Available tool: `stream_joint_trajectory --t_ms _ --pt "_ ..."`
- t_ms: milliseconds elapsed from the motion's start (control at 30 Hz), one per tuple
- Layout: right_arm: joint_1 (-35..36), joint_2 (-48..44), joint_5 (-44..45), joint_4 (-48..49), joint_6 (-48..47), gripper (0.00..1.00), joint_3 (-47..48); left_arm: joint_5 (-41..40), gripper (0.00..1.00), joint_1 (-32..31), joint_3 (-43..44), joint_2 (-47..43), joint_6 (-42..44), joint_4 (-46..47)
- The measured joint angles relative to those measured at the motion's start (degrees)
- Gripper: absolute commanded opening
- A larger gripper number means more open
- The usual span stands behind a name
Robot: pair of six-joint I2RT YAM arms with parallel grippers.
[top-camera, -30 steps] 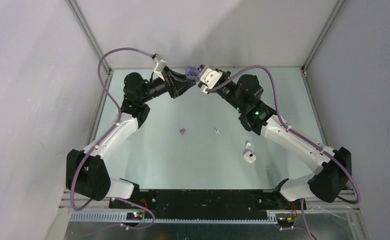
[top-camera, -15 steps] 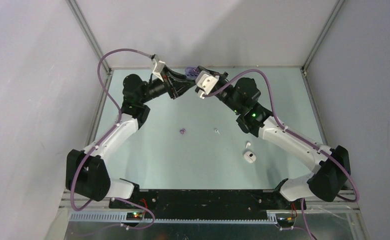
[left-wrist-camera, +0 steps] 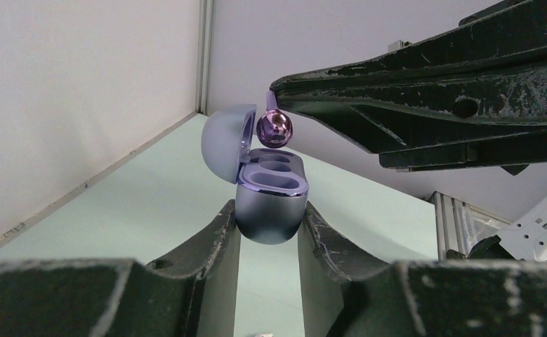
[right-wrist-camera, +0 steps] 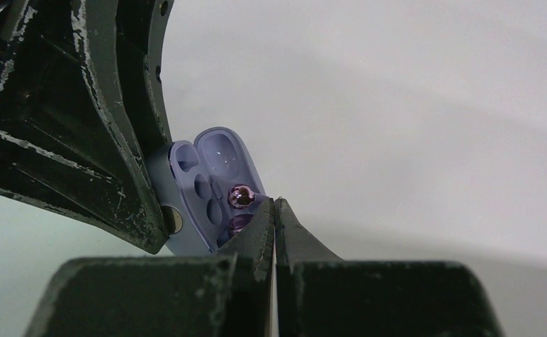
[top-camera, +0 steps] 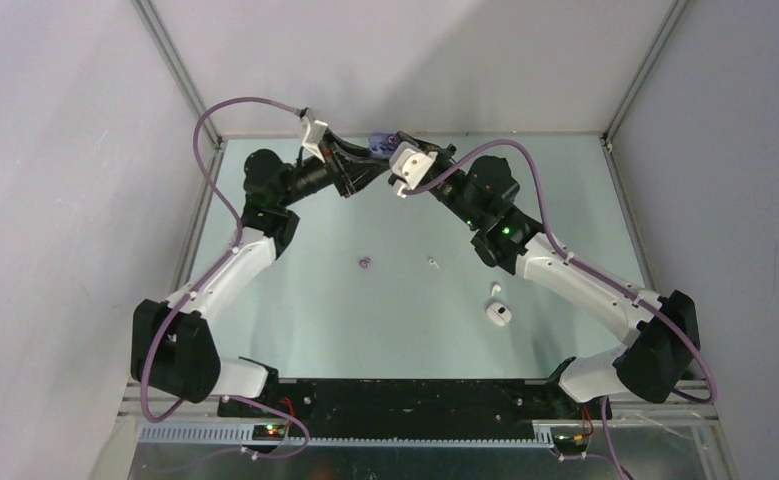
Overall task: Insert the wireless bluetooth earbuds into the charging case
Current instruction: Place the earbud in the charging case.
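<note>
1. Case in hand: the left gripper [top-camera: 373, 155] holds the purple charging case [left-wrist-camera: 270, 203] up off the table at the far middle, its fingers pinching the base from both sides, with the lid hinged open
2. Earbud on the way in: the right gripper [right-wrist-camera: 274, 210] has its fingers pressed together on the stem of a purple earbud [left-wrist-camera: 274, 129]. The bud hangs just above the case, between lid and sockets, not yet seated
3. Both sockets look empty in the left wrist view, so I judge that no bud is stowed yet
4. Lying on the table [top-camera: 295, 300]: a second purple earbud [top-camera: 365, 263] near the middle, a pale earbud [top-camera: 432, 261] to its right whose colour I cannot tell, and a white earbud [top-camera: 496, 289] further right and nearer, just beside a larger white item [top-camera: 499, 314] that may be another case
5. Left to do: seat this bud, then fetch the others
</note>
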Motion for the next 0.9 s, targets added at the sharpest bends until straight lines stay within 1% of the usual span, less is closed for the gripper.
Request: stream_joint_trajectory --t_ms 900 --pt "0.04 0.0 -0.07 -1.38 -1.31 0.0 -0.02 -1.14 0.0 0.33 -0.42 -0.28 -1.22 0.9"
